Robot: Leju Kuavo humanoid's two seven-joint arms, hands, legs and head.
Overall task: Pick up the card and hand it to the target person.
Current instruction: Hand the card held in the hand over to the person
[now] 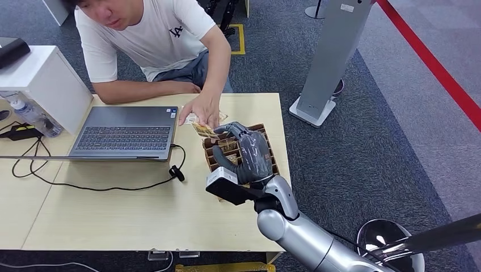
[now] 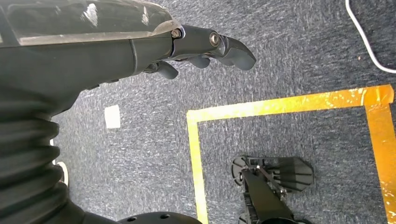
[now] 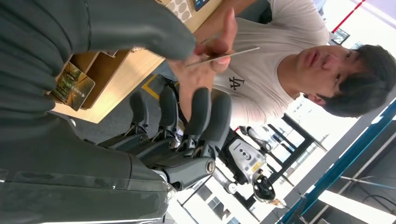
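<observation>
Head view: my right hand (image 1: 248, 152), over the brown slotted card box (image 1: 266, 139) on the wooden table (image 1: 142, 209), offers the thin yellowish card (image 1: 203, 130) edge-first beyond its loosely spread fingers (image 3: 205, 112) to the person's hand (image 1: 203, 110), already pinching it; thumb contact unclear; left hand (image 2: 205, 46) hangs half-curled, holding nothing.

We see the card (image 1: 203, 130), thin and flat with a yellowish-brown printed face, held above the worktop (image 1: 142, 215) between the person's hand (image 1: 201, 110) and the right robot hand (image 1: 249, 153). It hangs just past the far left corner of the brown card box (image 1: 268, 135). In the right wrist view it appears edge-on as a pale sliver (image 3: 223, 54), pinched in the person's fingers (image 3: 219, 44) beside the robot's thumb (image 3: 140, 28).
</observation>
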